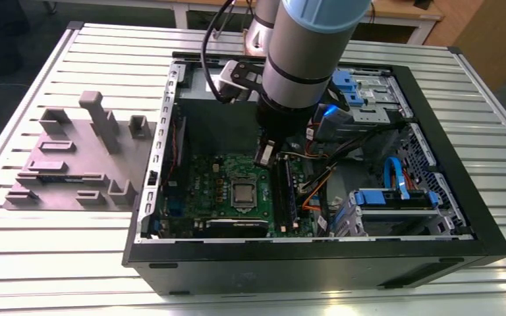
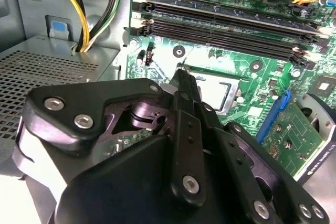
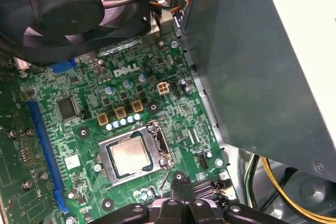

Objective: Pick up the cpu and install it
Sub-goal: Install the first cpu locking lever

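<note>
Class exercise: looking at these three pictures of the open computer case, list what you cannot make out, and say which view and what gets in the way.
- Part of the cpu: hidden behind the gripper in the second wrist view.
- Motherboard area under the arm: covered in the exterior view.

Even, bright overhead light; glare whitens the motherboard (image 2: 247, 61) in the second wrist view; the near pincer (image 2: 181, 74) housing blurs.

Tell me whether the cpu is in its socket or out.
In. The cpu lies flat inside the socket frame on the motherboard; the gripper sits beside it, holding nothing.
</note>
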Available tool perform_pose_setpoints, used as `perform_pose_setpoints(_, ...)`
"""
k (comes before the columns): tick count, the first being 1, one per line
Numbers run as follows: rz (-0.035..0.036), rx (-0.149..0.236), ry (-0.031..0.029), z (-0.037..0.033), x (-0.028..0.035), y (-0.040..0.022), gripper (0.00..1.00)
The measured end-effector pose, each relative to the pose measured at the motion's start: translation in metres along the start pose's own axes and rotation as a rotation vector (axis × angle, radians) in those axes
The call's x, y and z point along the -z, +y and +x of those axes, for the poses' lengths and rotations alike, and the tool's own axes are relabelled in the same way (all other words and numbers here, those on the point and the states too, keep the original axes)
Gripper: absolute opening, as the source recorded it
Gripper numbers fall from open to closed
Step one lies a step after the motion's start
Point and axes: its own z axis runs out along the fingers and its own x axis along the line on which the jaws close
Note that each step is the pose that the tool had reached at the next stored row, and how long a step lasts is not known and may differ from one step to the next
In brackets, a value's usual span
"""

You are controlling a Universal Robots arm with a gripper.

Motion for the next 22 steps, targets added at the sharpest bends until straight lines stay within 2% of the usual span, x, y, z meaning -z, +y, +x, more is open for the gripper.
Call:
perform_pose_setpoints(14, 0.0004, 0.003, 0.0014, -0.0002, -0.0001, 0.0000, 0.10)
perform_pose_setpoints(20, -0.0038, 0.100, 0.0121, 0.0000, -0.0001, 0.0000, 0.10)
perform_pose_setpoints(22, -0.0044, 0.114, 0.0133, 0.0006, -0.0001, -0.0001, 0.10)
